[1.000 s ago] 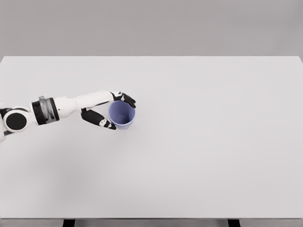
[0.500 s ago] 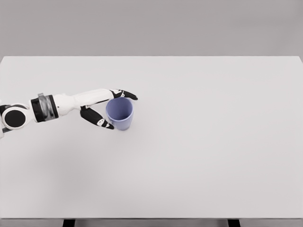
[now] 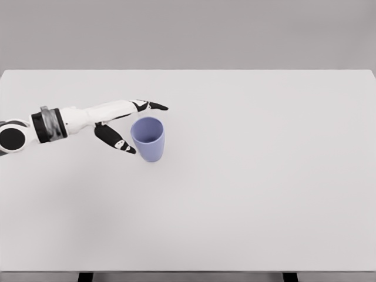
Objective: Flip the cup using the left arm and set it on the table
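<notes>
Since a second ago the left hand [image 3: 130,124] has let go, its fingers now spread and still around the blue cup [image 3: 148,138], which stands upright, mouth up, on the white surface [image 3: 264,176]; placement appears complete.
</notes>
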`<state>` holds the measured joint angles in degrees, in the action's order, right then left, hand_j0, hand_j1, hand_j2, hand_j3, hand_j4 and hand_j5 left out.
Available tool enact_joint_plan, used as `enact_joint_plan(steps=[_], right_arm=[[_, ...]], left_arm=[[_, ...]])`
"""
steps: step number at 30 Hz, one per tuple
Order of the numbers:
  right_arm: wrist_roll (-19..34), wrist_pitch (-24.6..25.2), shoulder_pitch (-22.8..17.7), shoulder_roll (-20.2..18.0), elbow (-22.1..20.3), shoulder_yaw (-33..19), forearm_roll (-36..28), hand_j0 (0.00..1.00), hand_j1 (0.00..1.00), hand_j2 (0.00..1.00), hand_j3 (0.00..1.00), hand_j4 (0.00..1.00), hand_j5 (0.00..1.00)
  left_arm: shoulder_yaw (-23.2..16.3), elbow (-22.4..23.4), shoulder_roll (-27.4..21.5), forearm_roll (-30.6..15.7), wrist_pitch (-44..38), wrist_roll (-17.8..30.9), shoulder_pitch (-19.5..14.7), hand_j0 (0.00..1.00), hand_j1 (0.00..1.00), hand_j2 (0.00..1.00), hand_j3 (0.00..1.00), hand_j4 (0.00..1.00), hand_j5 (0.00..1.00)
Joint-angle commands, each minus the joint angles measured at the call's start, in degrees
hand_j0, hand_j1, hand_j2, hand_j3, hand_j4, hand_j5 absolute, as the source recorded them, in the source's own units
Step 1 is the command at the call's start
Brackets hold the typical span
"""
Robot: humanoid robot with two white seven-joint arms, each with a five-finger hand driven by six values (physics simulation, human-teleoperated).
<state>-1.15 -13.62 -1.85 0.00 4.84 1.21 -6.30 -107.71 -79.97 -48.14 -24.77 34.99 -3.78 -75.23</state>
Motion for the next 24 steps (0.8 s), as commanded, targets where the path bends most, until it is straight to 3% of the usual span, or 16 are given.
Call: enact_joint_plan(steps=[1,10,14,21,24], right_arm=[[0.0,0.0,0.0,0.0,0.0,0.0,0.0,1.00,1.00,1.00,1.00,1.00,1.00],[0.0,0.0,0.0,0.0,0.0,-0.1,0.0,1.00,1.00,1.00,1.00,1.00,1.00],[0.0,0.0,0.0,0.0,0.0,-0.1,0.0,1.00,1.00,1.00,1.00,1.00,1.00],[0.0,0.0,0.0,0.0,0.0,0.0,0.0,1.00,1.00,1.00,1.00,1.00,1.00],[0.0,0.0,0.0,0.0,0.0,0.0,0.0,1.00,1.00,1.00,1.00,1.00,1.00]], left_arm=[[0.2,0.0,-0.8,0.3,0.0,0.0,-0.2,1.00,1.00,1.00,1.00,1.00,1.00],[0.5,0.0,-4.3,1.7,0.0,0.0,-0.4,1.00,1.00,1.00,1.00,1.00,1.00],[1.0,0.4,-10.1,2.2,0.0,0.4,-0.4,1.00,1.00,1.00,1.00,1.00,1.00],[1.5,3.2,-17.0,9.4,0.0,0.4,-0.3,1.00,1.00,1.00,1.00,1.00,1.00],[1.5,3.2,-18.5,9.6,0.0,0.5,-0.3,1.00,1.00,1.00,1.00,1.00,1.00]])
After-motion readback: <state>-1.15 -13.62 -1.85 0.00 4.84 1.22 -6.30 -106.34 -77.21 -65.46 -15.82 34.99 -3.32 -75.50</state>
